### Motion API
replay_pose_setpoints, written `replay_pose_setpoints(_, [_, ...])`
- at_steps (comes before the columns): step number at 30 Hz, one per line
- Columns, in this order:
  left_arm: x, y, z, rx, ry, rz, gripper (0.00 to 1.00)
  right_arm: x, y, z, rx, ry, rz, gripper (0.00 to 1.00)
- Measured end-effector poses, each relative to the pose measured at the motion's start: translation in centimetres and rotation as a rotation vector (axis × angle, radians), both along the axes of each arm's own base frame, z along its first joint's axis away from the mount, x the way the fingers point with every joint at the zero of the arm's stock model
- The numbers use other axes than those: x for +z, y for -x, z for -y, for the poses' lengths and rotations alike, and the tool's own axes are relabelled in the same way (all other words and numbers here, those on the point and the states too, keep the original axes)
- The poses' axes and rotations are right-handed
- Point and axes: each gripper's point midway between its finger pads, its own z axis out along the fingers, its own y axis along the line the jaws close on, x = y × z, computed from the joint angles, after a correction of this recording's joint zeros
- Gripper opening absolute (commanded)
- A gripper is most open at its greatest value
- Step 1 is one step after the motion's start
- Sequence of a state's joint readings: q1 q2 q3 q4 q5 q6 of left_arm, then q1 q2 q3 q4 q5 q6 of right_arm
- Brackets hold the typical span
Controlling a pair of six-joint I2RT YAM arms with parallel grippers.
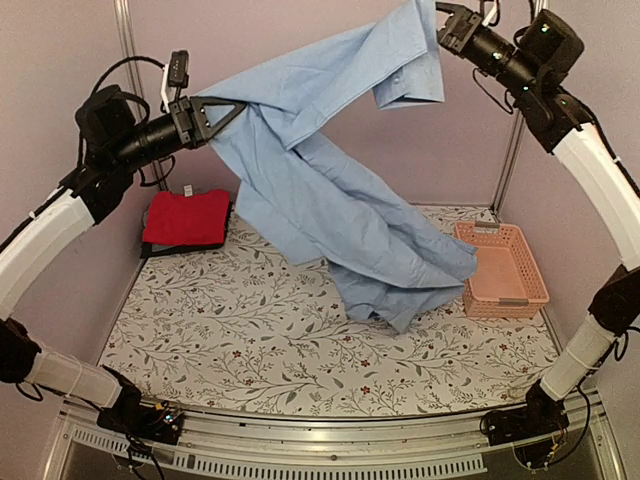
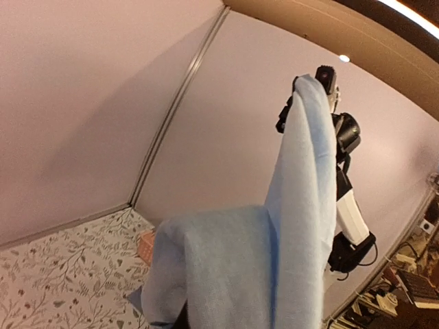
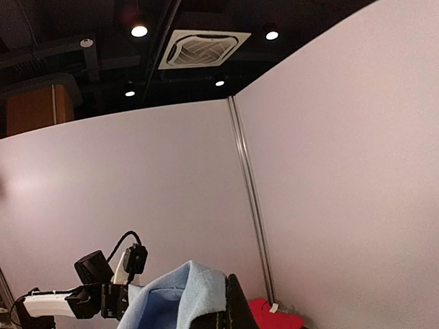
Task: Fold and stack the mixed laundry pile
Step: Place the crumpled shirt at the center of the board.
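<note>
I hold the light blue shirt aloft, 2 claws clamped on it: left gripper, right gripper. Its tail reaches the pink basket at right; likely risk: snagging. Red garment lies far left.

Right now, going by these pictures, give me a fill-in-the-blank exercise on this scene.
The left gripper and right gripper hold up a light ____ shirt.
The folded ____ garment lies on the table, far left.
The pink basket sits on the table's ____ side.
Missing: blue; red; right.
</note>
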State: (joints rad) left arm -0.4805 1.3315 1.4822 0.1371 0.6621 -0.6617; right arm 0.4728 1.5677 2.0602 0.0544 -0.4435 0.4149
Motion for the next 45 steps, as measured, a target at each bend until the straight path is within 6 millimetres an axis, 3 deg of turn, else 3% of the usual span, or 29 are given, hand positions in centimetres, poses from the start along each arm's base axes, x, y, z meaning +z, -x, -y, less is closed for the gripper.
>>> replay_pose_setpoints(2, [-5.8,-1.7,-3.0,0.092,-0.029,-0.128,0.47,-3.5,-2.6,-4.8,0.099,0.038,-0.083,0.00])
replay_pose_setpoints(3, [-10.3,-2.8,-4.7,0.149,-0.053,-0.240,0.58,-5.8,-4.1,-7.8,0.155,0.060,-0.135,0.00])
replay_pose_setpoints(4, [-16.2,-3.8,-6.1,0.202,-0.090,-0.387,0.70,-7.7,-5.1,-10.1,0.201,0.080,-0.183,0.00])
replay_pose_setpoints(5, [-18.6,-4.7,-7.7,0.255,-0.106,-0.447,0.82,-10.1,-6.3,-12.5,0.246,0.103,-0.233,0.00])
replay_pose_setpoints(6, [-22.5,-5.4,-9.5,0.320,-0.125,-0.550,0.97,-12.2,-7.2,-14.8,0.288,0.124,-0.280,0.00])
replay_pose_setpoints(9, [-31.6,-5.2,-14.5,0.499,-0.188,-0.802,1.00,-20.6,-9.3,-20.8,0.381,0.218,-0.435,0.00])
replay_pose_setpoints(11, [-32.3,-4.7,-15.7,0.548,-0.211,-0.811,1.00,-27.0,-10.2,-23.4,0.417,0.296,-0.553,0.00])
replay_pose_setpoints(14, [-29.8,-4.5,-15.7,0.558,-0.220,-0.710,1.00,-35.9,-10.5,-25.6,0.457,0.413,-0.719,0.00])
replay_pose_setpoints(16, [-28.8,-5.0,-15.4,0.555,-0.238,-0.664,1.00,-40.0,-10.6,-25.9,0.473,0.470,-0.795,0.00])
replay_pose_setpoints(18, [-28.8,-5.8,-14.2,0.526,-0.287,-0.628,1.00,-42.4,-10.5,-25.7,0.490,0.509,-0.840,0.00])
replay_pose_setpoints(20, [-29.3,-6.5,-12.2,0.472,-0.354,-0.593,1.00,-42.8,-10.2,-25.5,0.515,0.524,-0.843,0.00])
replay_pose_setpoints(23, [-29.7,-6.8,-7.4,0.338,-0.465,-0.490,1.00,-41.5,-9.5,-25.3,0.567,0.521,-0.791,0.00])
replay_pose_setpoints(25, [-29.5,-6.3,-4.3,0.250,-0.512,-0.402,1.00,-40.5,-8.7,-25.2,0.603,0.518,-0.766,0.00])
replay_pose_setpoints(28, [-29.5,-5.3,-1.2,0.156,-0.543,-0.287,0.99,-38.4,-7.5,-25.1,0.661,0.504,-0.713,0.00])
replay_pose_setpoints(29, [-29.5,-5.2,-0.5,0.138,-0.548,-0.259,0.90,-37.6,-7.1,-25.1,0.681,0.498,-0.694,0.00])
replay_pose_setpoints(30, [-29.6,-5.2,-0.1,0.126,-0.553,-0.240,0.74,-36.6,-6.6,-25.0,0.702,0.490,-0.671,0.00])
replay_pose_setpoints(31, [-29.7,-5.6,0.4,0.118,-0.566,-0.222,0.41,-35.9,-6.3,-25.0,0.719,0.484,-0.652,0.04])
replay_pose_setpoints(32, [-29.8,-6.2,0.7,0.115,-0.572,-0.218,0.02,-35.2,-6.0,-24.9,0.732,0.478,-0.635,0.16])
replay_pose_setpoints(33, [-29.8,-7.0,1.2,0.110,-0.584,-0.212,0.00,-34.3,-5.6,-24.7,0.744,0.471,-0.618,0.34])
replay_pose_setpoints(37, [-28.7,-10.5,2.2,0.127,-0.590,-0.210,0.00,-32.8,-4.6,-23.3,0.743,0.459,-0.623,0.66])
replay_pose_setpoints(38, [-28.1,-11.1,2.1,0.144,-0.585,-0.207,0.00,-32.7,-4.7,-22.2,0.724,0.456,-0.641,0.71])
replay_pose_setpoints(39, [-27.5,-11.7,1.9,0.166,-0.577,-0.201,0.00,-32.8,-4.9,-21.3,0.705,0.451,-0.671,0.73])
replay_pose_setpoints(42, [-25.1,-14.3,0.7,0.271,-0.540,-0.204,0.00,-33.9,-6.3,-15.4,0.553,0.436,-0.763,0.71])
replay_pose_setpoints(43, [-23.9,-16.1,0.2,0.321,-0.515,-0.211,0.07,-34.4,-7.1,-13.0,0.483,0.431,-0.796,0.70])
replay_pose_setpoints(45, [-22.0,-21.1,-1.5,0.437,-0.459,-0.214,0.58,-35.4,-8.4,-7.9,0.329,0.437,-0.862,0.66])
